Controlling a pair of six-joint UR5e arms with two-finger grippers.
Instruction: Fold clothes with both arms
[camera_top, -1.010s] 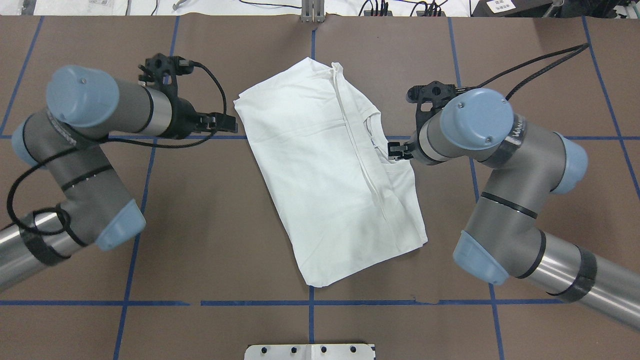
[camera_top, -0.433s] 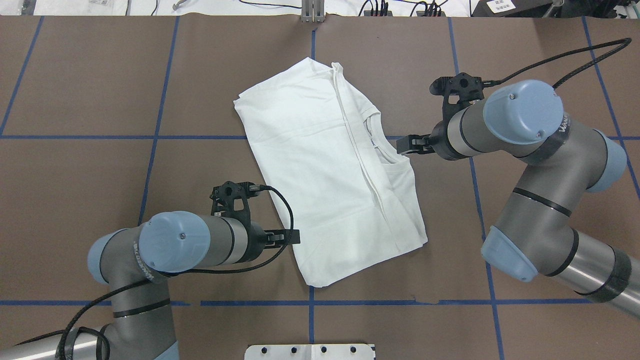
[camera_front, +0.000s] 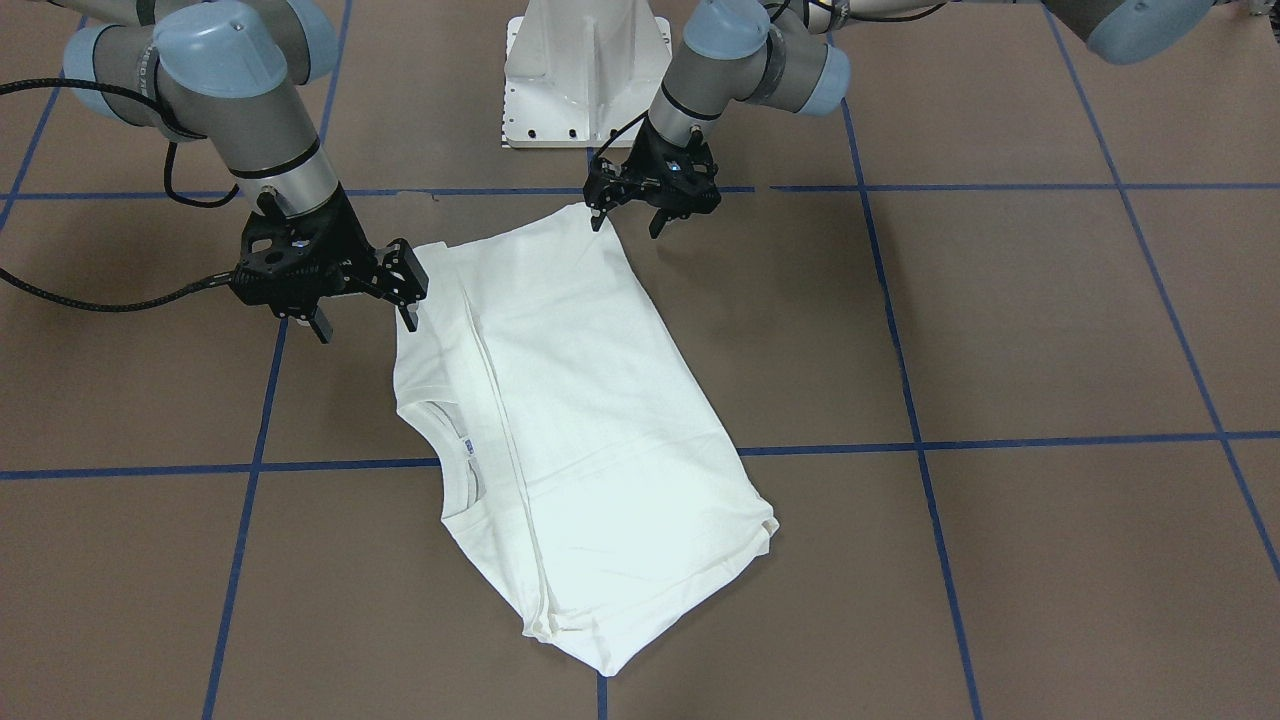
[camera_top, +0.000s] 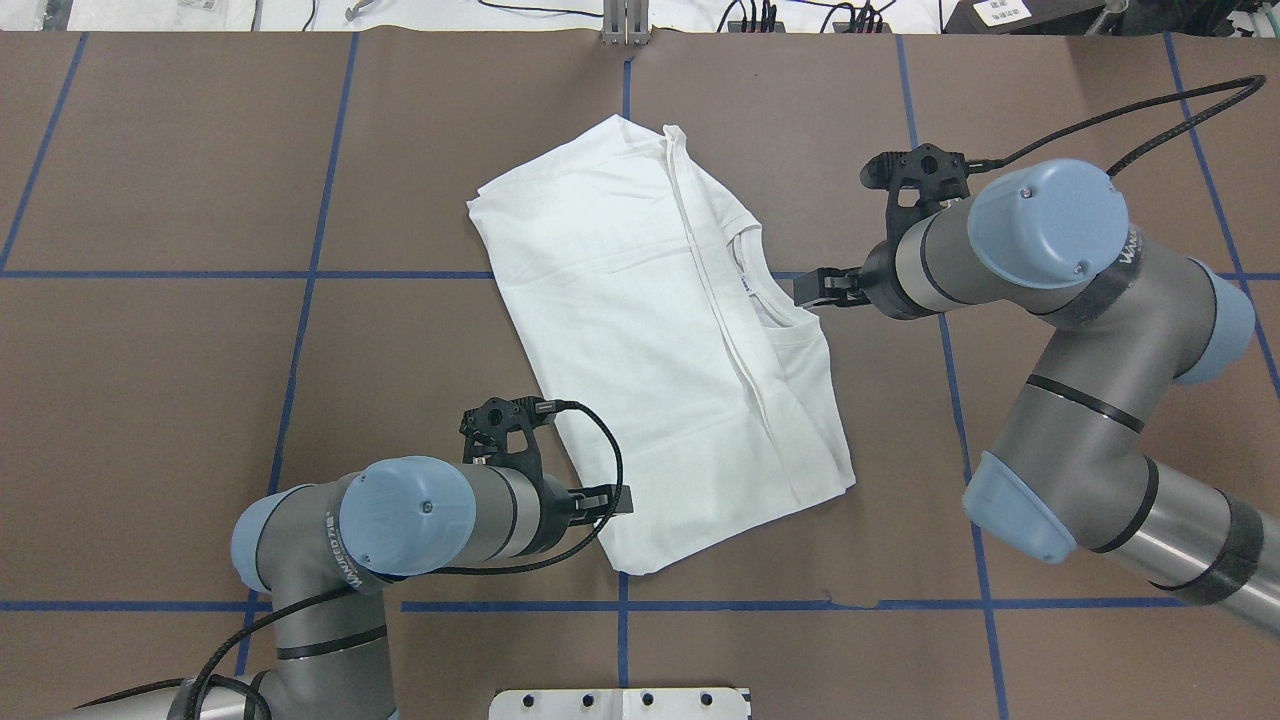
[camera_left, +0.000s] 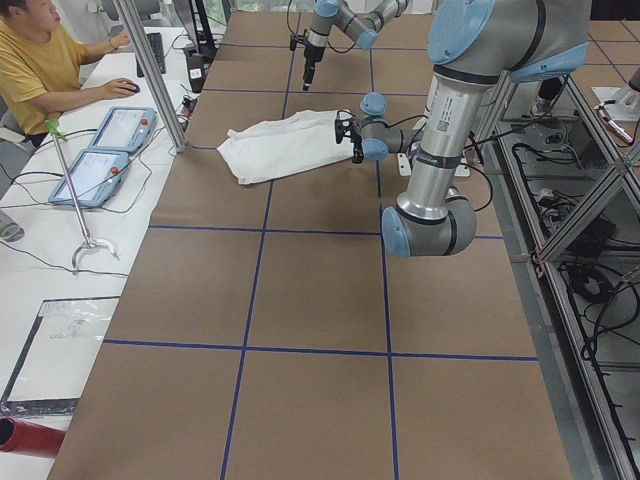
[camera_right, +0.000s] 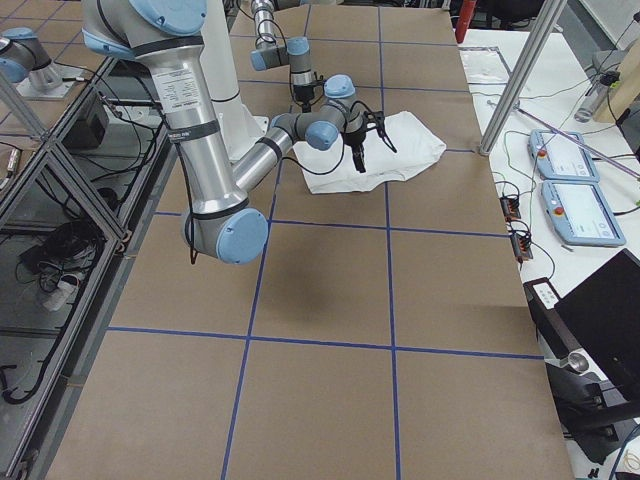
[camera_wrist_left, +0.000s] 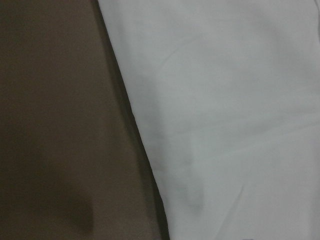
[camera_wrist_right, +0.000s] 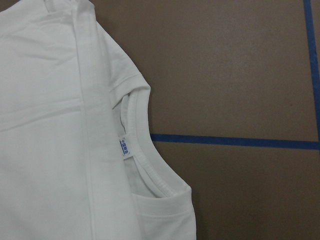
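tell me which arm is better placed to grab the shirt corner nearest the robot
Left. The left claw, open, is right at that corner of the shirt; the right claw is off by the collar side.

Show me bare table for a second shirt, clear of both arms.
Biggest: table squares on the robot's far left, bordered by the shirt and the left arm. Smaller: near patch between the shirt's near edge and the right arm. Crowded: shirt's near corner at the left end effector, collar side at the right end effector.
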